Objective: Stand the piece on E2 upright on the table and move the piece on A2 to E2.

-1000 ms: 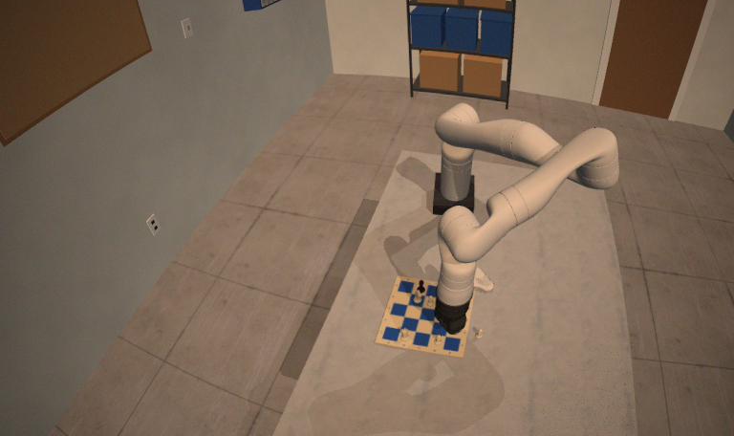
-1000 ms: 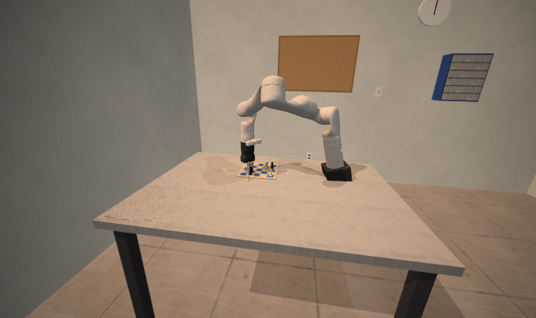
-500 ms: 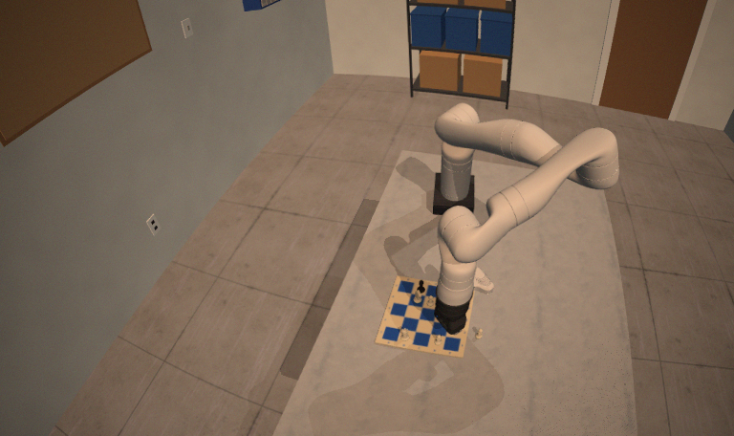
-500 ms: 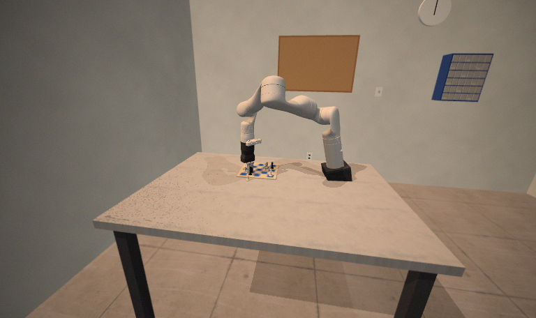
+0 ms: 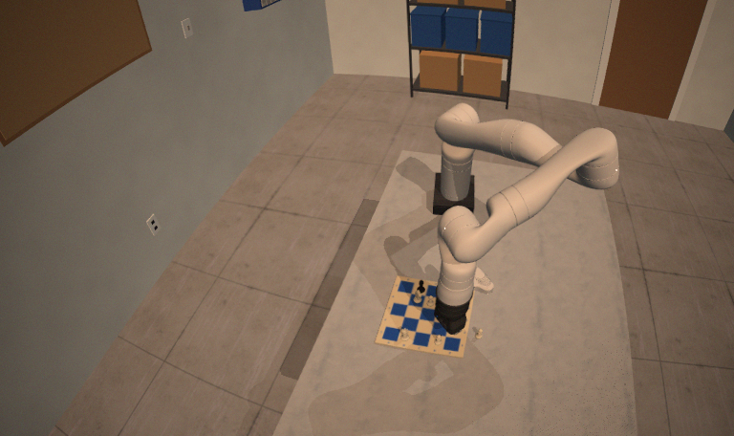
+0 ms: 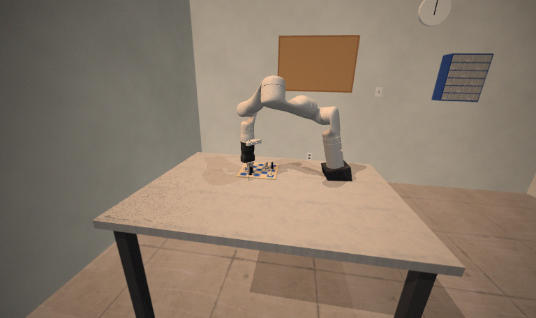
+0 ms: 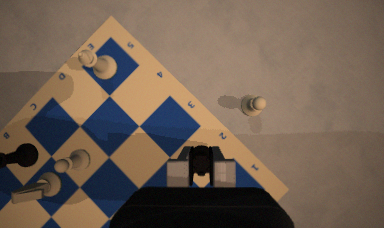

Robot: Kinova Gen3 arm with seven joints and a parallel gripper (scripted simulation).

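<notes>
My gripper [image 7: 201,159] [image 6: 250,166] is shut on a black piece [image 7: 201,155] [image 6: 250,171], pointing down over square E2 of the blue and cream board [image 5: 380,338] [image 7: 274,182]. The held piece looks upright, its base low at the board; whether it touches is not clear. In the top view the wrist hides the fingers and this piece. A white pawn [image 5: 479,334] [image 6: 248,178] [image 7: 253,105] stands upright on the table, off the board beside the E edge. Square A2 [image 5: 395,321] is empty.
A white piece [image 7: 105,67] stands on E5. A black piece [image 5: 420,286] [image 7: 26,155] is on B5, a white piece [image 5: 418,296] [image 7: 47,184] on B4, a white pawn [image 5: 430,301] [image 7: 79,159] on C4. White pieces stand on B1 [image 5: 404,335] and D1 [image 5: 438,339].
</notes>
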